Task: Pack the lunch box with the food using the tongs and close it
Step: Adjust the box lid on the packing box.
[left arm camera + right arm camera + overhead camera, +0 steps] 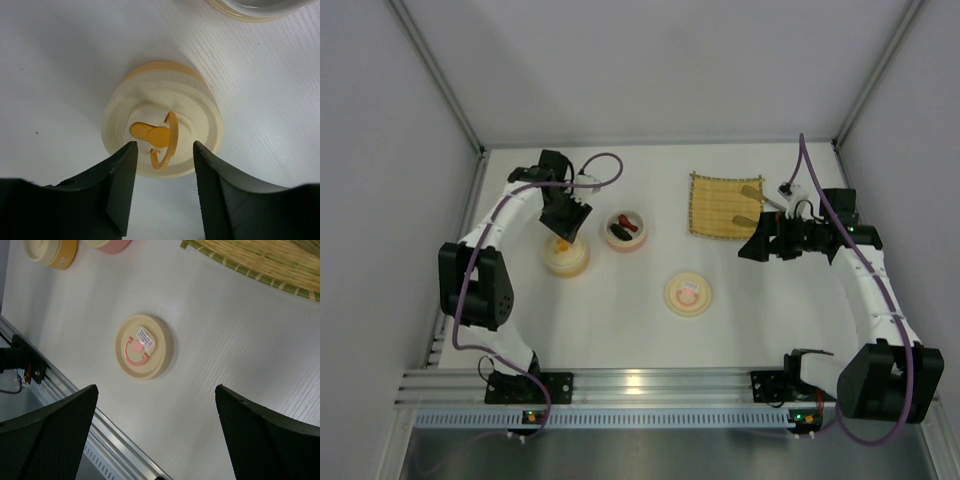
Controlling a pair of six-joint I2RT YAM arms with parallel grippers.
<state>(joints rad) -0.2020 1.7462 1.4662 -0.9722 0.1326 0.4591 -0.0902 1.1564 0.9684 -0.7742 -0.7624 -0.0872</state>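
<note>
Seating the lid looks like the step in hand. The left end effector [165, 147] hangs right over the yellow lidded box [162, 120], jaws approx. half open, one finger each side of the orange latch [150, 134], gripping nothing. Whether the tips touch the lid can't be told.

To do it well:
- Stay centred on the latch, come straight down & press evenly so the lid sits flat all round.
- Don't shove the box sideways toward the pink bowl [625, 231], just to its right in the top view.
- If the aim is instead to pinch the latch ring, close gently; it's thin plastic & prob. flexes.

At the right of the top frame, the right end effector [752, 247] has jaws spread as wide as they go & is empty, hovering by the bamboo mat's lower-right corner. Looks like the tongs [752, 191] lie on the mat's right edge, unheld, tho they're small & hard to read.

Containers:
- Yellow box: lid on, contents hidden, so no telling if any food is inside.
- Pink bowl: open, w/ a red-brown piece [632, 226] & a black piece [617, 234] in it.
- Cream disc w/ pink ring [143, 346], prob. the pink bowl's lid: lies flat on the desk [620, 320] near frame centre, well apart from the bowl. By my read that bowl isn't closed yet.
</note>
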